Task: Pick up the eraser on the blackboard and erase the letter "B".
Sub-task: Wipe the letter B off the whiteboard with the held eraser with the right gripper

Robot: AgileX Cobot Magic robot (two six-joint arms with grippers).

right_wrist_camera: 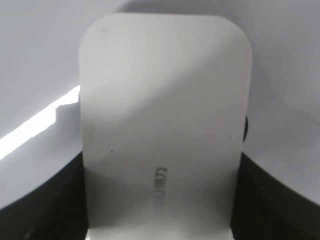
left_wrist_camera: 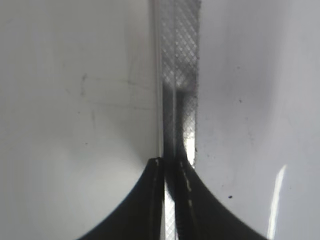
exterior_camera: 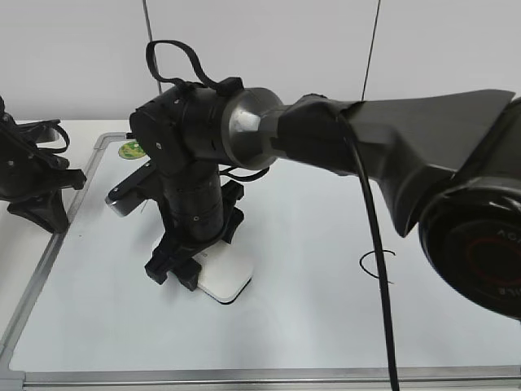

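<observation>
White eraser: clamped between right tool fingers, flat on whiteboard.
Left tool: clenched, holding nothing.

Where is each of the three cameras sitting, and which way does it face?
Exterior: slanted down at the whiteboard; both arms show.
Left wrist: on the left arm, looking down at the board's frame past the shut left gripper.
Right wrist: looking down the right gripper clamping the eraser.
Shared: eraser, exterior and right wrist.
</observation>
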